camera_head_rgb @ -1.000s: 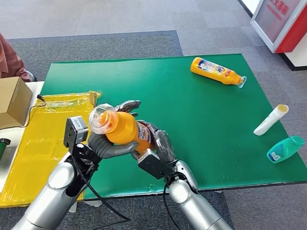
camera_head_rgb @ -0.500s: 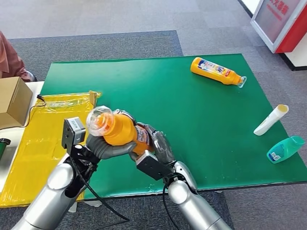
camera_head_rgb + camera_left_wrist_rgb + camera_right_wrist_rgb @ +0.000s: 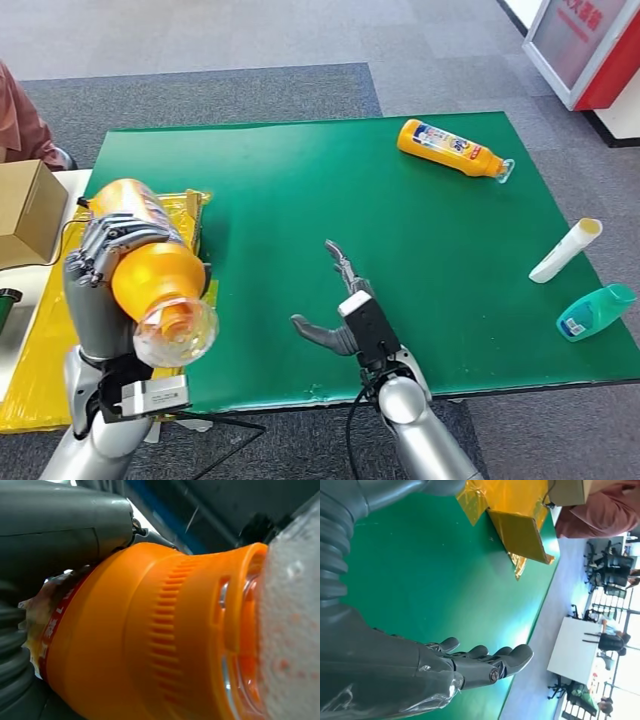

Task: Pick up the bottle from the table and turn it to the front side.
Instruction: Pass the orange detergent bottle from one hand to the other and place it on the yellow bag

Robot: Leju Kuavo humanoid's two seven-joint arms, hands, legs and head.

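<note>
Holding the orange bottle (image 3: 147,262) in my left hand (image 3: 102,275), raised above the yellow sheet (image 3: 45,330) at the left end of the green table (image 3: 392,200), clear cap toward the camera. Judgement: rigid plastic, smooth and likely slippery; moderate weight if full, contents not readable. Label (image 3: 45,625) looks crumpled where my hand meets it, so it may slide under pressure. Best hold: around the wide body, not the ribbed collar (image 3: 166,645) or cap. Left fingers (image 3: 113,240) wrap the body firmly. Right hand (image 3: 340,310) hovers low over the table, fingers spread, holding nothing, touching nothing. Second orange bottle (image 3: 451,148) lies at the far edge.
</note>
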